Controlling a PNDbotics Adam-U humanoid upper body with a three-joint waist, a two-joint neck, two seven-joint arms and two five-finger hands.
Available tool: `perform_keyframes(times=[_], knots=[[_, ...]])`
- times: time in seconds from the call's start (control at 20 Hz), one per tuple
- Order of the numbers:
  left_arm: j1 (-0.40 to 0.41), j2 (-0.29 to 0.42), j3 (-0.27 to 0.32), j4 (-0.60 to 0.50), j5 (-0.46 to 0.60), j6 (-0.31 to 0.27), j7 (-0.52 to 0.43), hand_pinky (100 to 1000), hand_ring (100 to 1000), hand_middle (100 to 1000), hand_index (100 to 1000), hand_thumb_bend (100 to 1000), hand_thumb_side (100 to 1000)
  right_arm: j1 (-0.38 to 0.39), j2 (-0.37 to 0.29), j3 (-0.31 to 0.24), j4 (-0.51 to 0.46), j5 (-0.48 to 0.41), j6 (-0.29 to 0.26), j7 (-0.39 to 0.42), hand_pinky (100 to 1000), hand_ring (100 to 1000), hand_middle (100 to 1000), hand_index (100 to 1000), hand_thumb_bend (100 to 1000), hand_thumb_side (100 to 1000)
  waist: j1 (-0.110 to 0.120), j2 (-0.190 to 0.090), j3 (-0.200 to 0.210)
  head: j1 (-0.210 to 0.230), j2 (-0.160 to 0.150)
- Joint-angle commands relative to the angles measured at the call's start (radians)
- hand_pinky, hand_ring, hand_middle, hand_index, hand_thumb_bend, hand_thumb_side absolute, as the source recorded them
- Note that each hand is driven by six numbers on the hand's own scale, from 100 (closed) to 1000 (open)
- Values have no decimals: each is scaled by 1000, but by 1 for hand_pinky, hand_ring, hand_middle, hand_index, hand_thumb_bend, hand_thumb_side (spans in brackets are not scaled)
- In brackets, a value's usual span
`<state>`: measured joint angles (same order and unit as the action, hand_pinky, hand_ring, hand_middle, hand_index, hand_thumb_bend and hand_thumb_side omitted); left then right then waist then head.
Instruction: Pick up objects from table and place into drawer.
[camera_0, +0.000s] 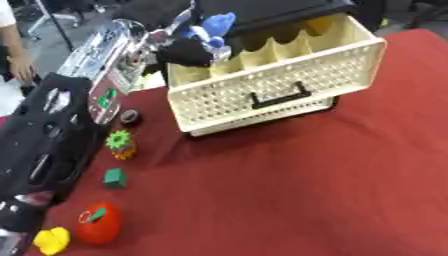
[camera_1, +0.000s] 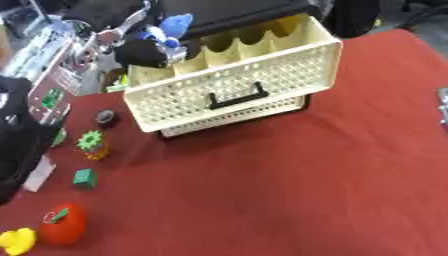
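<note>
A cream perforated drawer (camera_0: 289, 82) with a black handle (camera_0: 280, 97) stands pulled open from its black-topped case, showing several divided compartments. My left hand (camera_0: 188, 52) hangs over the drawer's left end, fingers curled on a blue toy (camera_0: 214, 25) that sticks up above it. On the red cloth (camera_0: 306, 190) along the left lie a small black round thing (camera_0: 130, 117), a green gear-shaped piece on an orange base (camera_0: 120, 144), a green cube (camera_0: 115, 178), a red tomato (camera_0: 98, 223) and a yellow toy (camera_0: 52, 240). My right hand just shows at the right edge of the right eye's view.
My left arm (camera_0: 96, 75), silver and black, runs up the left side over the row of small objects. A dark bulky part (camera_0: 39, 145) fills the left edge. My grey right hand peeks in at the right edge.
</note>
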<state>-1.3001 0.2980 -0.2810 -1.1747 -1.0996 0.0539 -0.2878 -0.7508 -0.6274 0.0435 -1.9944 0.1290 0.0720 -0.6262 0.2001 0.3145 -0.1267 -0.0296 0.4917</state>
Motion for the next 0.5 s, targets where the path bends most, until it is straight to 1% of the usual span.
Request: perform_keyframes(times=[0.05, 0.5], knots=[[-16, 33, 21, -15, -12, 11, 13, 745, 892, 904, 1000, 516, 903, -11, -13, -7, -6, -6, 0, 2, 515, 600, 587, 727, 100, 479, -10, -25, 2, -4, 4], [-18, 33, 23, -33, 14, 18, 20, 736, 886, 899, 1000, 504, 915, -10, -12, -6, -6, -8, 1, 4, 515, 600, 587, 726, 100, 476, -9, -31, 3, -7, 4]])
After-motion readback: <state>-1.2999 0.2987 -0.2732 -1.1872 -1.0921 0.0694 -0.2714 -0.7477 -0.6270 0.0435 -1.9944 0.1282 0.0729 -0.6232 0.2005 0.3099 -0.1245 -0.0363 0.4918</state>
